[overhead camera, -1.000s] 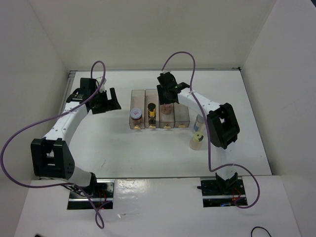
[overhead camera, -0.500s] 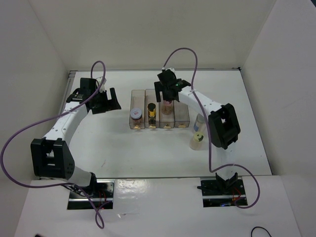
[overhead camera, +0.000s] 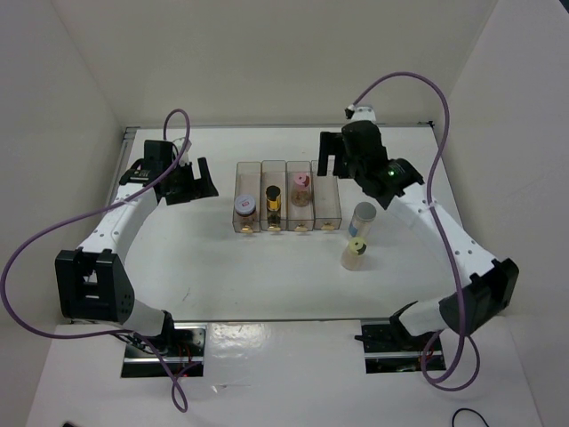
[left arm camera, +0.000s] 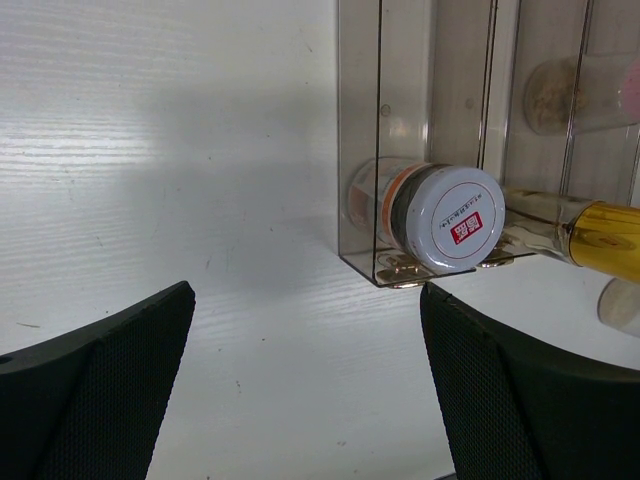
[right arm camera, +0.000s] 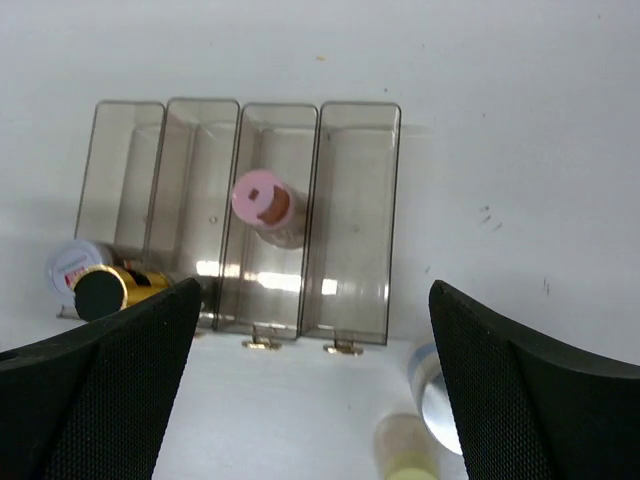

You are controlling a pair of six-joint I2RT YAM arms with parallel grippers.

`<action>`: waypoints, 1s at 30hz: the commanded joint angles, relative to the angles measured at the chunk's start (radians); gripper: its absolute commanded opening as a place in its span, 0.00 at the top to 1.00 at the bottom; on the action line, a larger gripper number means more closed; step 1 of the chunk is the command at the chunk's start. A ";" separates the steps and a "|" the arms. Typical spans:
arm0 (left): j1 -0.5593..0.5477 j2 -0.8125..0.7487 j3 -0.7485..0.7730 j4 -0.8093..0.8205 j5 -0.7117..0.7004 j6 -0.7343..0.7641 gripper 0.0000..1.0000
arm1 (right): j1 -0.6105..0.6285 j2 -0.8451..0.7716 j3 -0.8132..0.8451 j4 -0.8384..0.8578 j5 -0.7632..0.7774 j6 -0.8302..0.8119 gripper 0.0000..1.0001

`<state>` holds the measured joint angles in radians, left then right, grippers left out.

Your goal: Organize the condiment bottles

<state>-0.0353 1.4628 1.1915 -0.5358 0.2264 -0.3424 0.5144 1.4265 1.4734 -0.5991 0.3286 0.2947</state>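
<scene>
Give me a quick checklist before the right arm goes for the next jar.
1. Right end effector open and empty: ok.
2. Left end effector open, off the tray: ok.
3. Tray's fourth slot free: ok.
4. Grey-lid jar and yellow-green-lid jar standing outside the tray: ok.
5. Gap between those two jars wide enough for a grasp: cannot tell.

Five small upright jars. Straight ahead of right claw (right arm camera: 312, 290), centred: pink-lid jar (right arm camera: 262, 200). Left of that claw in its wrist view: gold-cap dark jar (right arm camera: 105, 288) and pink-white-lid jar (right arm camera: 70, 265), side by side. Right of it, closer in: taller grey-lid jar (right arm camera: 437, 392), pale yellow-green-lid jar (right arm camera: 405, 455), just beside each other. Ahead of left claw (left arm camera: 305, 290), rightward: pink-white-lid jar again.
</scene>
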 commanded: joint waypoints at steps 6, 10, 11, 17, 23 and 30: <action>0.005 -0.028 0.022 0.040 0.017 0.014 0.01 | 0.006 -0.141 -0.284 -0.145 -0.066 0.106 0.01; 0.005 -0.028 0.013 0.040 0.017 0.005 0.01 | 0.015 -0.216 -0.369 -0.194 -0.066 0.188 0.01; 0.005 -0.028 0.013 0.040 0.017 0.005 0.01 | 0.015 -0.227 -0.402 -0.194 -0.078 0.201 0.01; 0.005 -0.028 0.003 0.040 0.017 0.005 0.01 | 0.029 -0.239 -0.413 -0.208 -0.099 0.256 0.03; 0.005 -0.038 0.003 0.040 0.017 0.005 0.01 | 0.029 -0.284 -0.369 -0.261 -0.120 0.314 0.04; 0.005 -0.038 -0.006 0.051 0.036 0.005 0.01 | 0.038 -0.293 -0.485 -0.294 -0.114 0.491 0.04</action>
<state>-0.0353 1.4570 1.1912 -0.5137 0.2348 -0.3431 0.5350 1.1526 1.0153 -0.8410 0.2050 0.6834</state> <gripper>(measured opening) 0.992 0.964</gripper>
